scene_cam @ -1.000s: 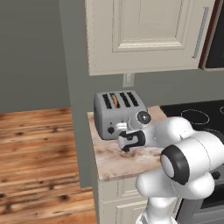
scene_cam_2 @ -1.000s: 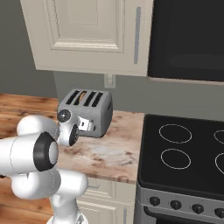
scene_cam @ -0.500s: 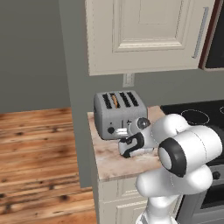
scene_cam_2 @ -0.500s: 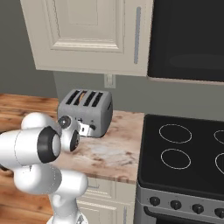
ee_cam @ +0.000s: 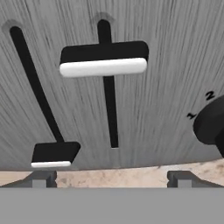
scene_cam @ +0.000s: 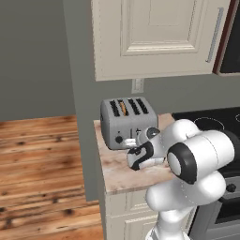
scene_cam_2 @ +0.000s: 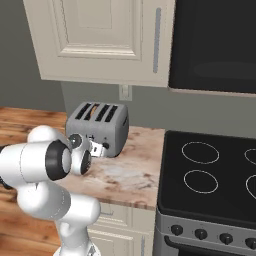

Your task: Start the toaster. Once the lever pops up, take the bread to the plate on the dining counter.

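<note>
- Boxy silver-grey four-slot toaster [scene_cam: 125,123] parked near the back left corner of the beige-pink marble counter top [scene_cam: 123,174], front face turned toward the counter's front edge, so levers and knobs within reach of the arm.
- Thin tan-brown slice of bread [scene_cam: 123,108] sunk in one of the dark top slots, second from the left edge of the toaster in the left base view, only its upper edge showing; placed there for toasting, not yet for lifting.
- In the hand view, one slim black lever with a pale bar [ee_cam: 103,60] high in its track, a second lever [ee_cam: 54,155] down at the bottom of its slanted track; black numbered knob [ee_cam: 211,125] at the right edge.
- White arm folded low over the counter's front edge, wrist bent so the two-finger gripper [scene_cam: 134,146] faces the toaster front squarely, just beside it.
- Fingertips [ee_cam: 43,178] spread wide, nothing between them.
- Judged step: pushing the left lever down to the bottom of its track.
</note>
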Robot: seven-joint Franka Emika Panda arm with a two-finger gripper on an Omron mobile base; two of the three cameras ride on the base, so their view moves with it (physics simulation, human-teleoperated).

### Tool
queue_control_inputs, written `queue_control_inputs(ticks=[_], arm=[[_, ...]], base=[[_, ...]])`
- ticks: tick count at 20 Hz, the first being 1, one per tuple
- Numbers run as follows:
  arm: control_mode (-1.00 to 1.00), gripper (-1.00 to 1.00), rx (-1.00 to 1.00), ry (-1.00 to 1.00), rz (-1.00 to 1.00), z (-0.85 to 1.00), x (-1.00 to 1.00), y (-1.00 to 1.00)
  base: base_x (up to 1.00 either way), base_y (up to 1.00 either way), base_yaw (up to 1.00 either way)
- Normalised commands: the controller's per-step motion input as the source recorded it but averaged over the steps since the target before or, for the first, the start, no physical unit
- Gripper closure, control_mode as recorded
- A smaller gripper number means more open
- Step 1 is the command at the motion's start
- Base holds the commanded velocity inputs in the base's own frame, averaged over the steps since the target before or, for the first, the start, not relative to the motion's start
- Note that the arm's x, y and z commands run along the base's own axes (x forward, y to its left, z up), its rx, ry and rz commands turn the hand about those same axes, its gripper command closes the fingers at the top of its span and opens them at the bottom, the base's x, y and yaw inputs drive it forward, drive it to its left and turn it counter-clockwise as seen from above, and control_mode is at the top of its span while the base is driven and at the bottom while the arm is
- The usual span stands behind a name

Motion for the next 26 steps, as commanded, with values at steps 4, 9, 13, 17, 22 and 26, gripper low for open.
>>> queue_control_inputs(ticks=[4, 9, 13, 17, 22, 26], arm=[[-1.00, -1.00, 0.00, -0.01, 0.00, 0.02, -0.09, 0.00], [-1.00, -1.00, 0.00, -0.08, 0.00, 0.27, -0.21, 0.09], [-1.00, -1.00, 0.00, -0.14, 0.00, 0.50, -0.25, 0.22], [-1.00, -1.00, 0.00, -0.20, 0.00, 0.48, -0.20, 0.25], [-1.00, -1.00, 0.00, -0.21, 0.00, 0.20, -0.02, 0.08], [-1.00, -1.00, 0.00, -0.14, 0.00, 0.07, 0.00, -0.01]], base=[[0.00, 0.00, 0.00], [0.00, 0.00, 0.00], [0.00, 0.00, 0.00], [0.00, 0.00, 0.00], [0.00, 0.00, 0.00], [0.00, 0.00, 0.00]])
